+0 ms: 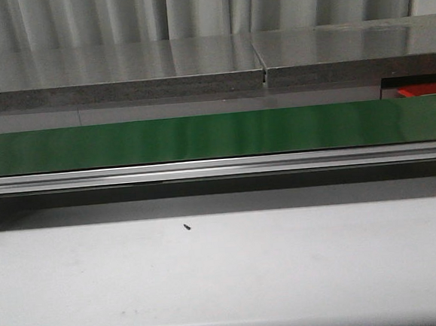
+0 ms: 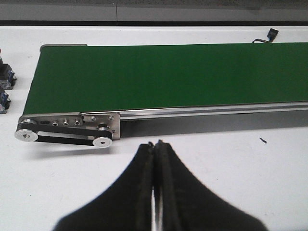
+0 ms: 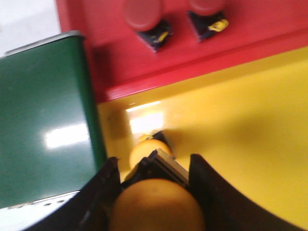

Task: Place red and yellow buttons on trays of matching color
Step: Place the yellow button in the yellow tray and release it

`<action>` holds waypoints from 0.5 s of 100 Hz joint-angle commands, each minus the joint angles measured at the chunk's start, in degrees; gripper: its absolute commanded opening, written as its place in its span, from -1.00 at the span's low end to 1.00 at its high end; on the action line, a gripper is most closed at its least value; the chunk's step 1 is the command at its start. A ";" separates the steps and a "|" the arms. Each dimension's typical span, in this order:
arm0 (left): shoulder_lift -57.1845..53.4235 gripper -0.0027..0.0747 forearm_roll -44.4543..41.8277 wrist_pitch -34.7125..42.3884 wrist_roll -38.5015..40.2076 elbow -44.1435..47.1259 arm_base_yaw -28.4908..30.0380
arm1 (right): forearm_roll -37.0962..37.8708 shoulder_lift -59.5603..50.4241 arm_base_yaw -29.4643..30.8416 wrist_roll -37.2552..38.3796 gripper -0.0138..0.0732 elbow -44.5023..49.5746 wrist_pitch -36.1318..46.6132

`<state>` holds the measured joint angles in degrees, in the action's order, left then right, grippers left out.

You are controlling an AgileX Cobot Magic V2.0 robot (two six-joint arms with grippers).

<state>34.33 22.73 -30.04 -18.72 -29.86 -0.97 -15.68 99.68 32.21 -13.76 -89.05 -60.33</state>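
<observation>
The right gripper point(image 3: 155, 192) grasps a yellow button point(image 3: 159, 204) directly above the yellow tray point(image 3: 240, 130), near its edge by the belt point(image 3: 43, 125), so release there looks right; the left gripper point(image 2: 155, 159) hangs clenched, empty.

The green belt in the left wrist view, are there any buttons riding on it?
No, the green belt is bare along its whole visible length.

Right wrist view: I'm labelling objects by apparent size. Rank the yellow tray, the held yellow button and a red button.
1. yellow tray
2. held yellow button, though enlarged by nearness to the camera
3. red button, farther off and partly cropped
</observation>
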 commanded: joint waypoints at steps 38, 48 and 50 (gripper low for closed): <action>0.07 -0.98 1.37 3.87 0.16 -1.45 -0.56 | -0.91 5.49 4.45 0.28 -0.24 2.33 10.98; 0.07 -0.98 1.37 3.87 0.16 -1.45 -0.56 | -0.95 7.13 4.11 0.01 -0.24 2.33 12.53; 0.07 -0.98 1.37 3.87 0.16 -1.45 -0.56 | -0.95 7.36 4.07 0.01 -0.24 2.33 12.83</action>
<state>34.33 22.73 -30.04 -18.72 -29.86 -0.97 -15.63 109.03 36.45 -13.31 -85.36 -50.67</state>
